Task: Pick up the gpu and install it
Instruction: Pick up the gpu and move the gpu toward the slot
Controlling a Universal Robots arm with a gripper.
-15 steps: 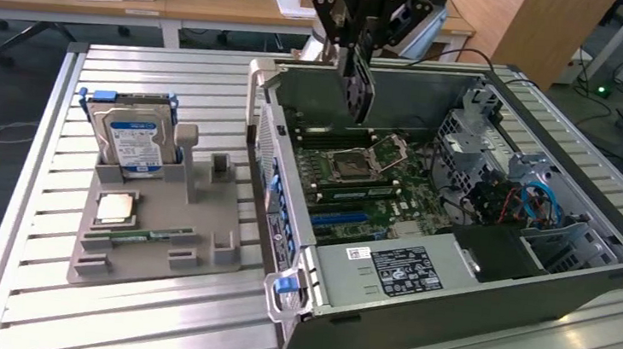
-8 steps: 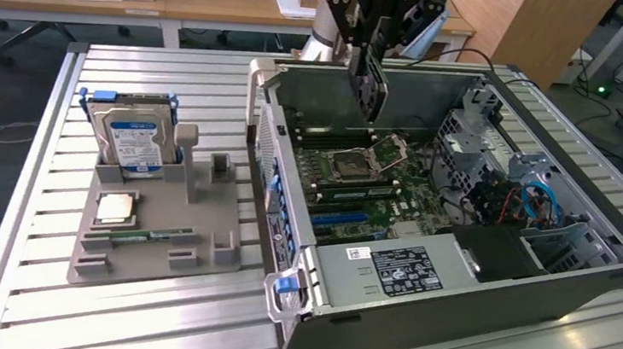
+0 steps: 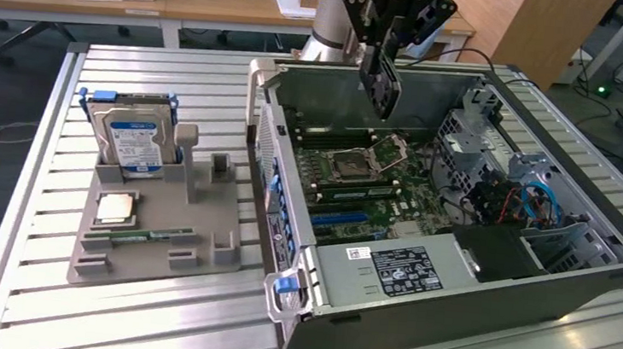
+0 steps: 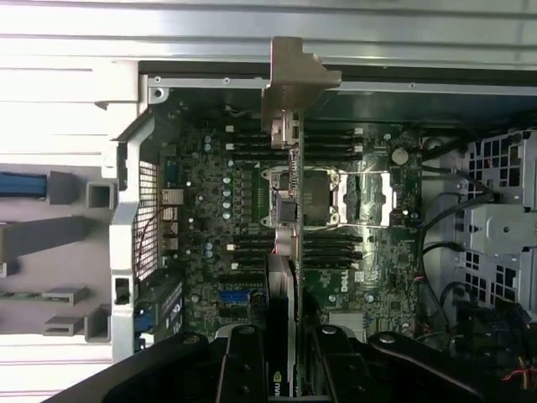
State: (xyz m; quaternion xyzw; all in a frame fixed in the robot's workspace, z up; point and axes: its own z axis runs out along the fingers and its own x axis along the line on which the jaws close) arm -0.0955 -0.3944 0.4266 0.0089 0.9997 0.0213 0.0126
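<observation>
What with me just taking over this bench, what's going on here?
The robot arm's gripper has the gpu clamped upright between its fingers. The card hangs in the air over the motherboard of the open computer case, not yet seated in a slot. A hard drive stands in the grey holder on the exterior view's left.

The gripper (image 3: 390,38) is cut off at its upper part by the top edge of the exterior view. Its fingers (image 4: 245,361) clamp and cover one end of the gpu (image 3: 382,83). From the wrist the card is seen edge-on, so neither face can be made out, and it hides a strip of the processor socket (image 4: 327,197) beneath it. Print on the power supply label (image 3: 405,269) and on the hard drive (image 3: 132,142) is too small to read
</observation>
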